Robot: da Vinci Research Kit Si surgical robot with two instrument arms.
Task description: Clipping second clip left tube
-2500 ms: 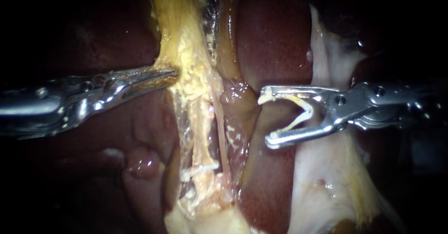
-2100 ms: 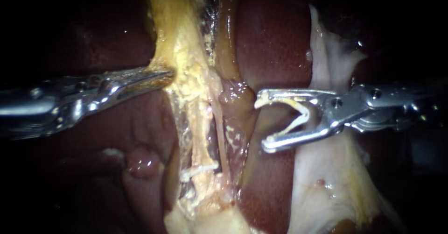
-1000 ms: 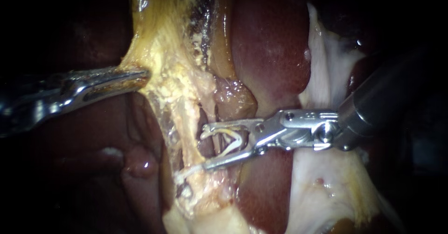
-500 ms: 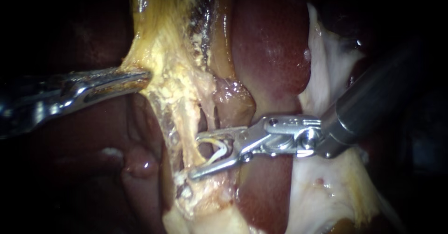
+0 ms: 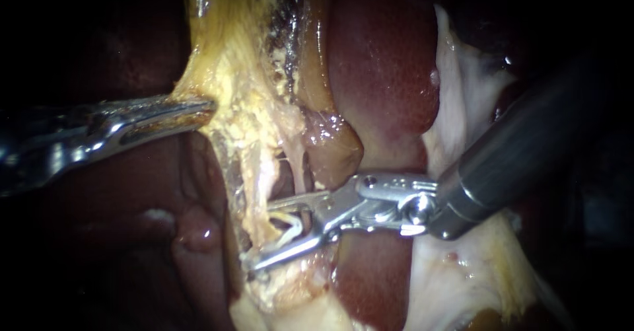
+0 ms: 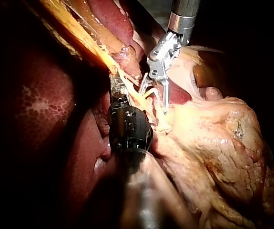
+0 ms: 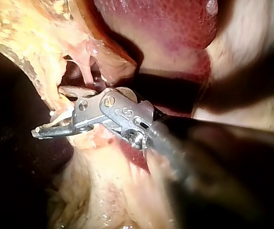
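Now, endoscope view. Your left instrument (image 5: 198, 108) comes in level from the left. Its jaws lie together, clamped on the edge of the yellow tissue (image 5: 241, 100), which is drawn taut toward that side.

Your right instrument (image 5: 261, 235) slants down from the upper right across the liver (image 5: 383, 73). Its jaws stand narrowly apart, and a pale clip (image 5: 290, 228) shows in the gap between them.

The left tube (image 5: 254, 195) is the thicker yellow strand running down from the held tissue. It sits low in the cleared window and passes between the right jaws, one jaw on each side. You cannot tell whether either jaw presses on it. A thinner tube (image 5: 300, 166) runs just beside it, toward the liver.

In the right wrist view the lower jaw tip pokes out past the strand.
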